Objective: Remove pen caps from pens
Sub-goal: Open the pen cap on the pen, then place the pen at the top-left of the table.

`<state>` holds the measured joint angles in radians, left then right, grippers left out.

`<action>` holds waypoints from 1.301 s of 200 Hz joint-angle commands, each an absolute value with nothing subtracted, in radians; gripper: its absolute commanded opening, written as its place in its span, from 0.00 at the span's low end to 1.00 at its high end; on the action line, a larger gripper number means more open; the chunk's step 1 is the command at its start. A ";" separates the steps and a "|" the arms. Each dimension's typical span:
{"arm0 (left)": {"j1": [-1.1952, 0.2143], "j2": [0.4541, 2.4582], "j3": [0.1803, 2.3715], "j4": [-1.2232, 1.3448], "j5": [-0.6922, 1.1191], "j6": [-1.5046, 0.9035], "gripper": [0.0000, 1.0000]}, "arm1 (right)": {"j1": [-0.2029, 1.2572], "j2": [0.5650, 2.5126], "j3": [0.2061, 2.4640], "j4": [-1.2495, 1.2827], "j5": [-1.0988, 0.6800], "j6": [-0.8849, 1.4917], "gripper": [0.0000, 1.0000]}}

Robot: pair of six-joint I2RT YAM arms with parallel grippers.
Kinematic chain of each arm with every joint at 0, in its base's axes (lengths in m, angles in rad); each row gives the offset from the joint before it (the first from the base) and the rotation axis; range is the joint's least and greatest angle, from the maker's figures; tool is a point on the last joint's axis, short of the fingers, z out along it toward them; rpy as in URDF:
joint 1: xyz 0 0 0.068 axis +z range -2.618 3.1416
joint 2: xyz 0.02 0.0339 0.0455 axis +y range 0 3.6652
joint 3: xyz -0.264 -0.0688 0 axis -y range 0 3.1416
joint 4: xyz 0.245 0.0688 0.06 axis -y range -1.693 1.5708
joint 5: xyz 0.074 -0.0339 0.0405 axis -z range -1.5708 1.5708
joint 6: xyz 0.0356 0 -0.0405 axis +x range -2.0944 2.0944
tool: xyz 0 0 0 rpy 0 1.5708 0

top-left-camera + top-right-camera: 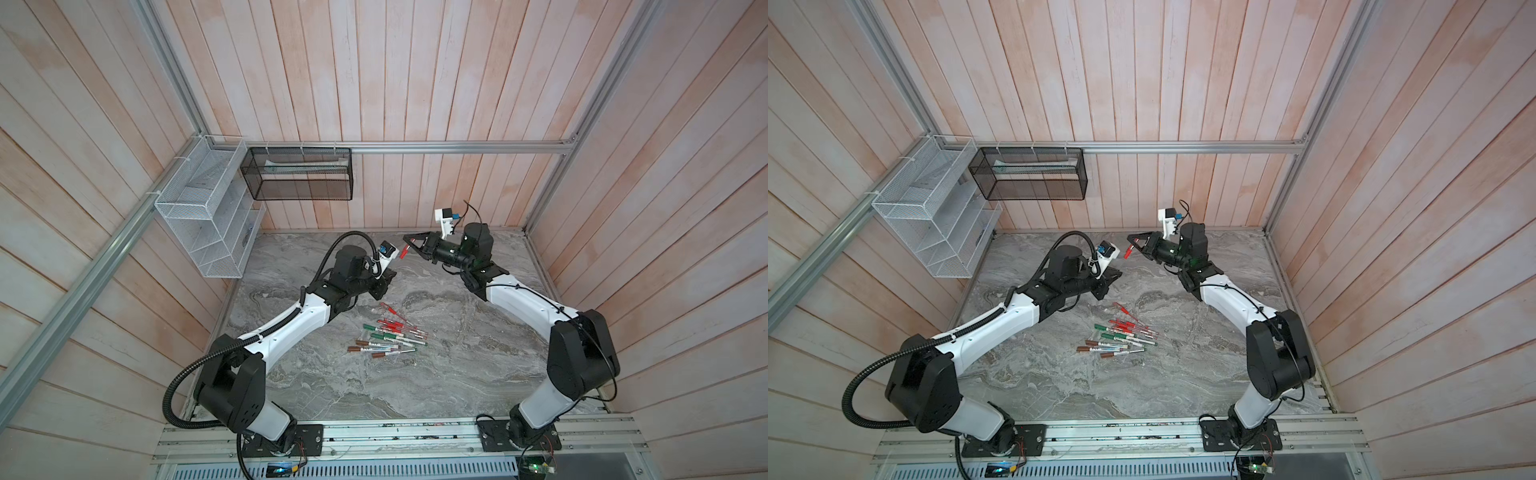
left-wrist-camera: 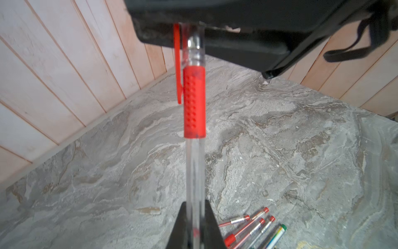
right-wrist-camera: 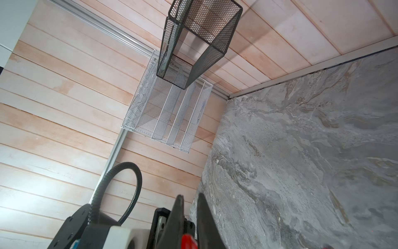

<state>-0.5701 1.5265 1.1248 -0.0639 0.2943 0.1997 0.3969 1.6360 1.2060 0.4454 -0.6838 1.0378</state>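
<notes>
Two grippers meet above the far middle of the tabletop (image 1: 457,374): the left gripper (image 2: 195,205) is clamped on the clear barrel of a red-gripped pen (image 2: 193,168), and the right gripper (image 3: 190,197) is closed on its pen cap (image 2: 177,64), which is still seated on the pen. The other pens (image 1: 388,338), with red, green and brown ends, lie in a loose heap on the tabletop, nearer than both grippers.

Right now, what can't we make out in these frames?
- cap of the held pen: end buried in the right gripper, left wrist view.
- left gripper: cut by that view's bottom edge; mostly under its wrist camera in both top views.
- pile of pens: too small in both top views to count or check caps.
</notes>
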 commanded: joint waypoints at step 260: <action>-0.068 1.440 0.880 -0.159 0.319 -0.070 0.00 | 0.071 1.288 0.956 -0.222 -0.286 0.447 0.00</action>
<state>-0.0765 1.3865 0.8410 -0.1799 0.3313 -0.0483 0.0757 1.2530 0.9276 -0.0879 -0.3771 0.5713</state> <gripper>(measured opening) 0.102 0.114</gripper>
